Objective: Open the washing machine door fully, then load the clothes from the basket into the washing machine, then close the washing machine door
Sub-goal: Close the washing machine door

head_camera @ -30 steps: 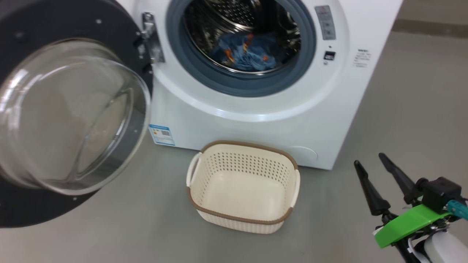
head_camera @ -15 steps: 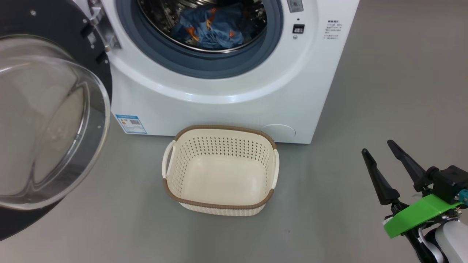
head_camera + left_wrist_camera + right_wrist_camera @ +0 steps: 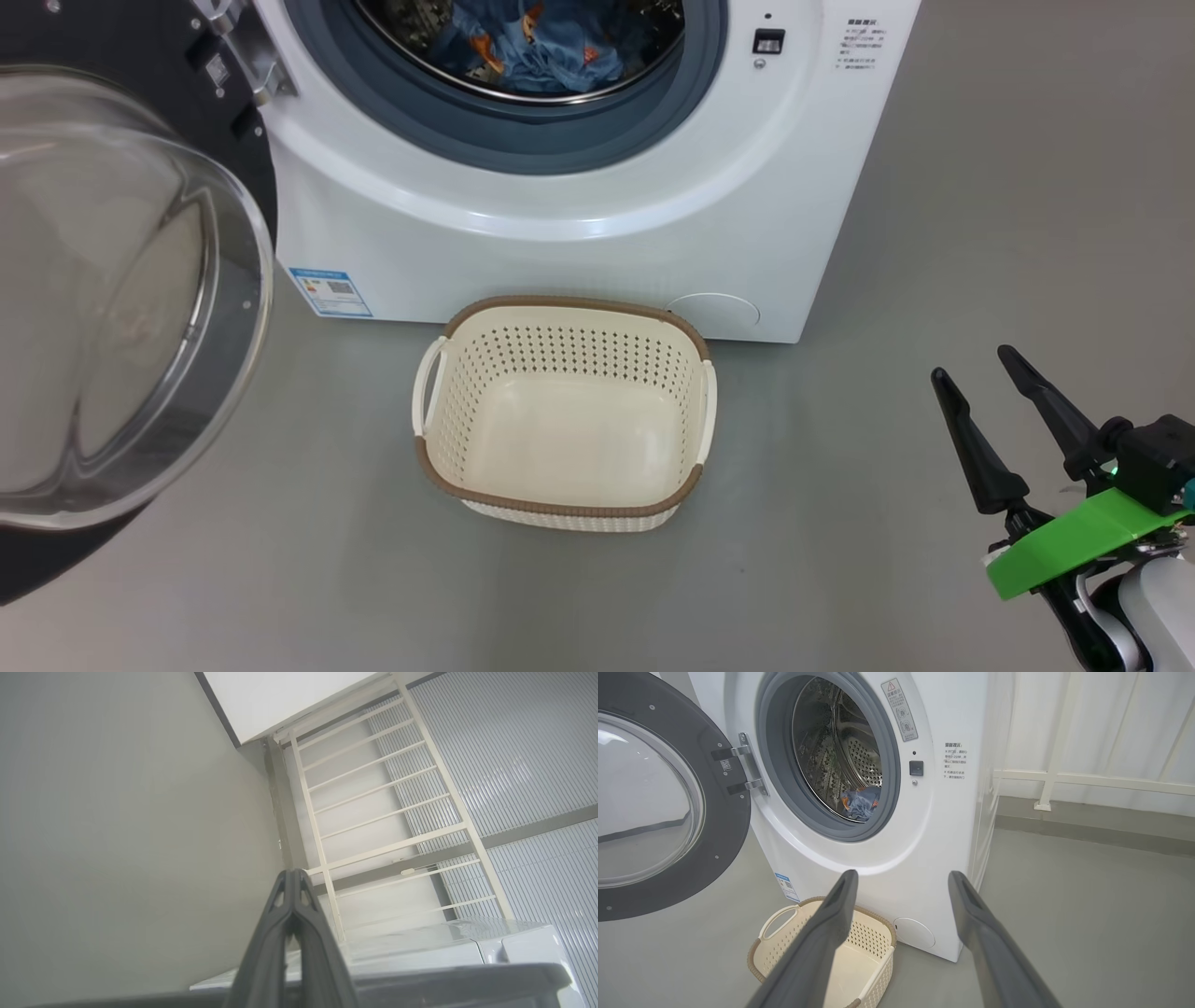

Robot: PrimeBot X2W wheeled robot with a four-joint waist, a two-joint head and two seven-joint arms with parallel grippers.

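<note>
Clothes (image 3: 537, 47) are lying in the drum (image 3: 840, 746), basket (image 3: 571, 303) sitting empty left of the wide-spread right gripper (image 3: 971, 364) — door (image 3: 121, 280) awaiting closing.

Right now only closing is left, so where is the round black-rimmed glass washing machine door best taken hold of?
Probably the round glass door by its wide black rim, at the edge farthest from the metal hinge, coming from the hidden outer face: its bowl bulges toward the camera, and a far-edge push swings it easiest.
</note>
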